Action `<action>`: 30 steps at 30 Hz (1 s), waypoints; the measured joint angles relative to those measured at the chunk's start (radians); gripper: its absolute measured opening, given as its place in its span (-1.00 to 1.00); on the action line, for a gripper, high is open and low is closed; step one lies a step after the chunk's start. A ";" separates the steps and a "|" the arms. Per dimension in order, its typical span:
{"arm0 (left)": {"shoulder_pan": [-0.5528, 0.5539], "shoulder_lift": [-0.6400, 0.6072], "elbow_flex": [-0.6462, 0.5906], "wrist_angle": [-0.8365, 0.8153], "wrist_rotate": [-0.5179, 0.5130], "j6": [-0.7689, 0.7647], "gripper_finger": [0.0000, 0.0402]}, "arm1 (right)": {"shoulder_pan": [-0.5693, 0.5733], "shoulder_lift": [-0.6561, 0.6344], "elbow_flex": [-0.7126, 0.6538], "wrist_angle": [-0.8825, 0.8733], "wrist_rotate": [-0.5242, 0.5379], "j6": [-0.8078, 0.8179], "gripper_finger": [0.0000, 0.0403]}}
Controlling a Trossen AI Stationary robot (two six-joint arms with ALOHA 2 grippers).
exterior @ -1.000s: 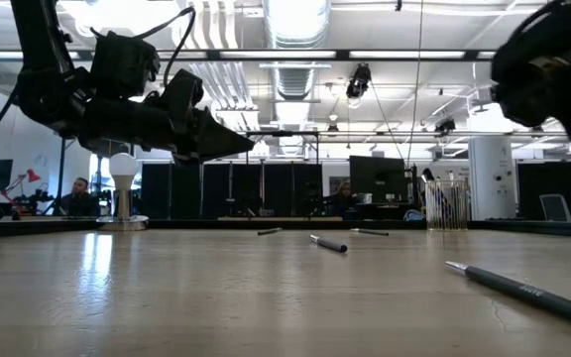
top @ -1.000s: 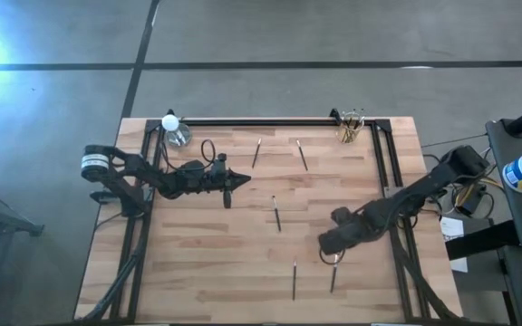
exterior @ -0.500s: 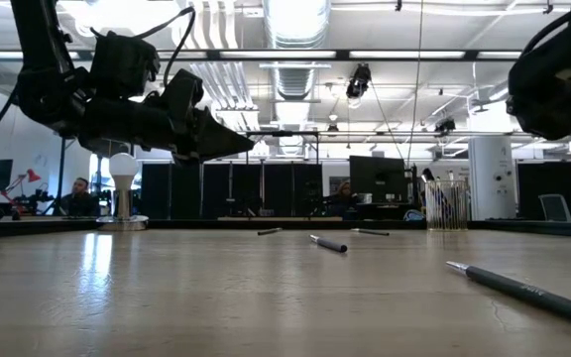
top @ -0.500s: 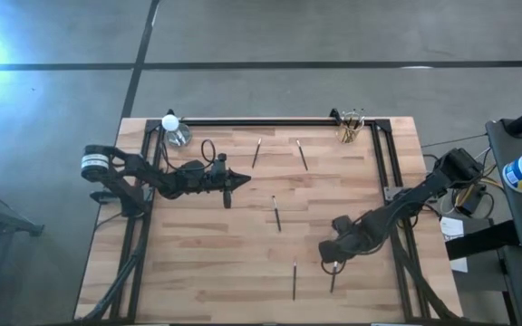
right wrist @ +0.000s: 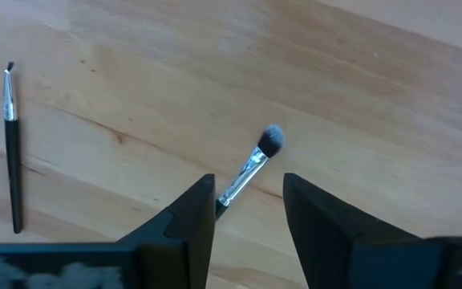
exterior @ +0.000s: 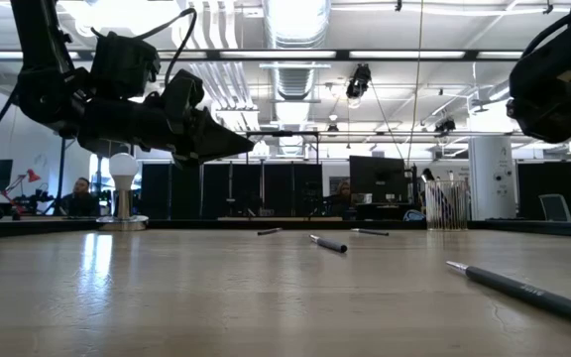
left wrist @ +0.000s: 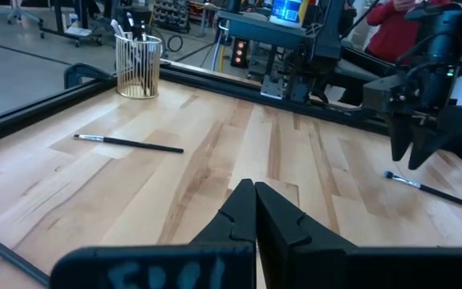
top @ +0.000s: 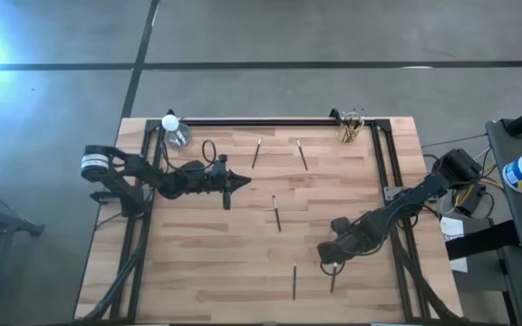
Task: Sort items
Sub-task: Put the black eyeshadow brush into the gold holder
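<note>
Five thin dark brushes lie flat on the wooden table: two toward the far edge [top: 256, 152] [top: 302, 155], one mid-table [top: 276, 214], two near the near edge [top: 294, 282] [top: 333, 277]. My right gripper [top: 332, 263] hangs open, pointing down, above the far end of the rightmost near brush. In the right wrist view its fingers [right wrist: 249, 210] stand either side of that brush's bushy-tipped end [right wrist: 255, 164] without touching; a second brush [right wrist: 11, 148] lies beside it. My left gripper [top: 246, 180] [left wrist: 254, 197] is shut and hovers level over the table's left half, holding nothing.
A wire holder [top: 350, 127] with several sticks in it stands at the far right corner. A clear cup with a white bulb [top: 175, 132] stands at the far left corner. A black frame rail [top: 261, 120] runs along the far edge. People sit in the room behind.
My right gripper has moved toward the table's near edge and a little down, coming over the far end of the rightmost near brush, still open. The left arm and all the brushes have kept still.
</note>
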 joint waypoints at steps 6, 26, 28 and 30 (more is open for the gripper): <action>0.000 0.000 0.000 -0.004 0.000 0.000 -1.00 | 0.000 0.000 0.000 0.015 -0.006 0.007 -0.22; 0.001 0.000 0.000 -0.009 -0.001 0.000 -1.00 | 0.003 0.032 -0.011 0.041 -0.002 0.017 -0.26; 0.001 0.000 0.000 -0.009 -0.001 0.001 -1.00 | 0.006 0.044 -0.011 0.047 -0.003 0.014 -0.26; 0.000 0.000 0.000 -0.011 -0.001 0.002 -1.00 | 0.007 0.054 -0.011 0.053 -0.005 0.014 -0.26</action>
